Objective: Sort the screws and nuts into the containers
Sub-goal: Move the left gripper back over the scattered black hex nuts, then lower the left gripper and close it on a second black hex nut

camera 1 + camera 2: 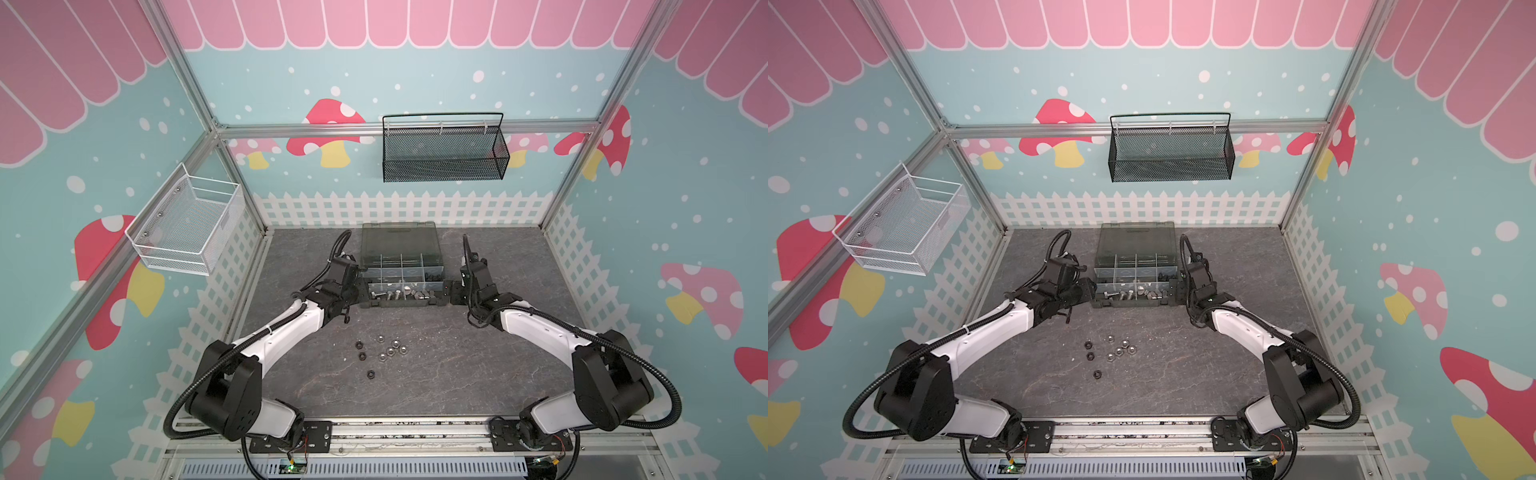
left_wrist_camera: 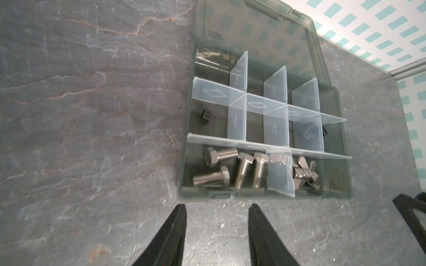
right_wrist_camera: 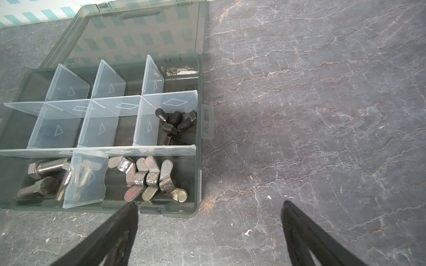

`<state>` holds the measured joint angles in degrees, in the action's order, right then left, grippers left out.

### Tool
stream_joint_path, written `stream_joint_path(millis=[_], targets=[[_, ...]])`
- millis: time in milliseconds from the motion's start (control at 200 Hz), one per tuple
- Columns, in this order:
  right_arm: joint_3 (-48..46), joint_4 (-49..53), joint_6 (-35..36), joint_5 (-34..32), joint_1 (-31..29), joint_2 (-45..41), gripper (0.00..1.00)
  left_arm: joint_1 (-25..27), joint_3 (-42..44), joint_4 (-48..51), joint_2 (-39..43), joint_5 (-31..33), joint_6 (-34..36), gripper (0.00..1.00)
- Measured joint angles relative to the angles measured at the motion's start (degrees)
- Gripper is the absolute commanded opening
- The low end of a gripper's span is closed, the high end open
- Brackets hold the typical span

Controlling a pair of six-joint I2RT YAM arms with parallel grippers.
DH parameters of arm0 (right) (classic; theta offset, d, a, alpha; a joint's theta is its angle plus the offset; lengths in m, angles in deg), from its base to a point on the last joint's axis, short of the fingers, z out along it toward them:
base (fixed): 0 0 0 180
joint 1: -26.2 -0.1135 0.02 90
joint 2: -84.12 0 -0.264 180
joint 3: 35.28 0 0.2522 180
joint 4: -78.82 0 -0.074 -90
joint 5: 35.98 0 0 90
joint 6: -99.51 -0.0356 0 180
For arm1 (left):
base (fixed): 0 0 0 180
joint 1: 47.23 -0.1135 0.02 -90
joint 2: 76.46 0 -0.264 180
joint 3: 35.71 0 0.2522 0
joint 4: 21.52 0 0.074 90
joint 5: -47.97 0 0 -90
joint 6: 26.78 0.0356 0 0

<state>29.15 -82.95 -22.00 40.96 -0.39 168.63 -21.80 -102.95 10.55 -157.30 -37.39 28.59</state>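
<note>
1. Black fingers (image 2: 177,230) of the left gripper (image 2: 217,206) are closest to the wrist camera. They stand a little apart and hold nothing.
2. On the right gripper (image 3: 209,203) the fingers are spread wide, and they hold nothing too.
3. Both grippers are close by the grey box (image 1: 399,304), one at each end. Its lid (image 1: 399,241) is open.
4. Inside the box, the silver screws (image 2: 242,170) lie in a front part. The wing nuts (image 3: 149,179) lie next door, and the black screws (image 3: 177,124) lie just behind those.
5. One black nut (image 2: 205,117) sits in a part by itself.
6. More nuts (image 1: 390,351), silver and black, lie loose on the table (image 1: 415,395) in front of the box, between the arms.
</note>
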Motion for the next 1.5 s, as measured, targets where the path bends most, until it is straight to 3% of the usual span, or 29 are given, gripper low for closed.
stream_joint_path(millis=[230, 575, 1501], targets=[[-0.87, -0.24, -0.39, -0.02, 0.00, -0.48, 0.98, 5.35, 4.55, 8.07, 7.08, 5.81, -2.75, 0.55], [-1.03, -0.70, -0.59, 0.02, 0.00, -0.63, 0.98, 11.13, 5.70, 17.18, 6.49, 7.23, -6.16, 0.57], [-1.55, -1.05, -0.76, 0.07, 0.00, -0.63, 0.98, 12.59, 5.88, 19.43, -7.13, 5.35, -5.66, 0.47]])
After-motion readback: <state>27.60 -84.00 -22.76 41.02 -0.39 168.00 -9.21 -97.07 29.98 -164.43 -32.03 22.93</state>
